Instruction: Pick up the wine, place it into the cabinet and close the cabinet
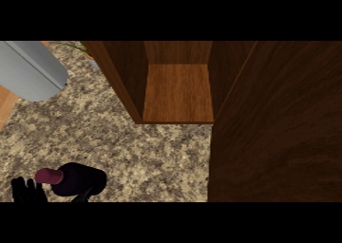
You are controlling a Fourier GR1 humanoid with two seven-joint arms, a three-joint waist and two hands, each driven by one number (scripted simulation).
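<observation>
The wine bottle [79, 179] is dark with a maroon cap [49, 176] and stands on the speckled counter at the lower left. My left hand [28, 191] shows at the lower left edge with its fingers straight and upright. It is just left of the bottle's cap and not curled round the bottle. The wooden cabinet [177, 92] stands open at the top centre, and its shelf is bare. Its dark door [282, 128] is swung out and fills the right side. My right hand shows nowhere.
A grey cylinder [26, 69] lies across the upper left corner. A strip of light wood [0, 107] borders the counter at the left. Granite counter [146, 152] lies between the bottle and the cabinet's opening.
</observation>
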